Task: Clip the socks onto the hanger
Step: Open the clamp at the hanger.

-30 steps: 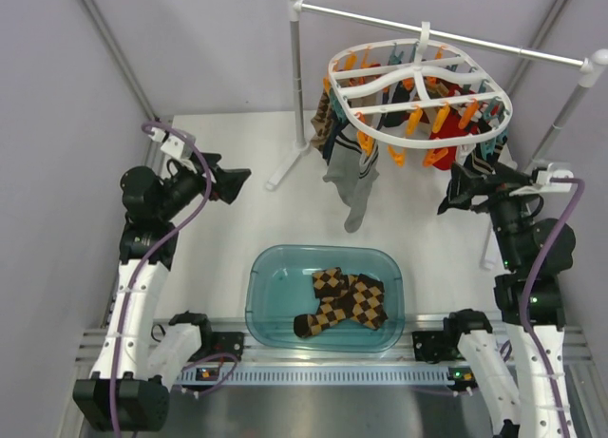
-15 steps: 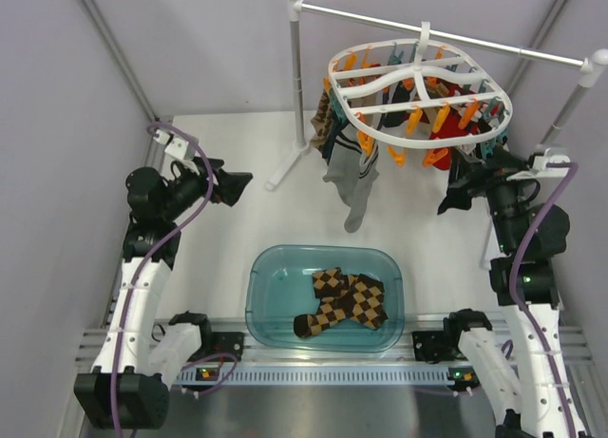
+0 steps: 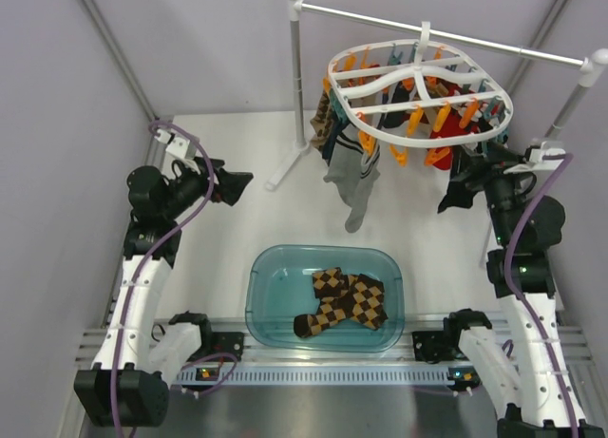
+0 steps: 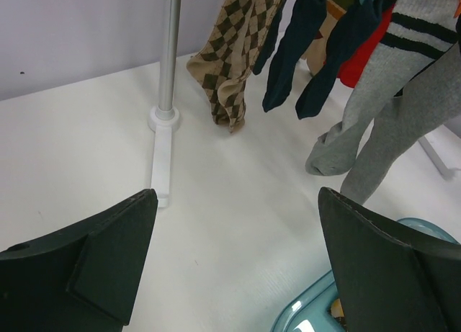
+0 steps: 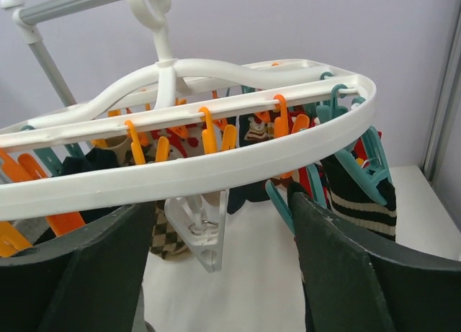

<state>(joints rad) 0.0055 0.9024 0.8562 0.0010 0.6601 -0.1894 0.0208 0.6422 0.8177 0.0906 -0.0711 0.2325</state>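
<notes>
The left claw (image 3: 234,183) hangs above the tabletop (image 3: 218,257) with its two fingers spread wide and nothing between them. In its own wrist view, the left claw (image 4: 234,202) frames bare white tabletop. Ahead of it to the left stands the rack pole (image 4: 170,51) on its foot. Ahead to the right hang a tan check sock (image 4: 230,65), two dark socks (image 4: 288,51) and a grey sock (image 4: 374,130) with dark stripes at the cuff.

The right claw (image 3: 457,185) is raised just beside the near right edge of the hanger (image 3: 418,86), also wide open and empty. From the wrist, the right claw (image 5: 216,224) sits just under the hanger (image 5: 216,159), whose white rim crosses above both fingers without touching them. A white clip (image 5: 198,231) dangles between the fingers, orange clips (image 5: 209,134) hang behind it, and teal clips (image 5: 367,159) hang over the right finger.

The socks (image 3: 342,302) lie crumpled together in a blue tub (image 3: 261,267) on the tabletop. They are well apart from both claws, lower than each and back towards the arm bases, roughly midway between the two arms. The hanger hooks on the rack rod (image 3: 456,34), beyond the right claw.
</notes>
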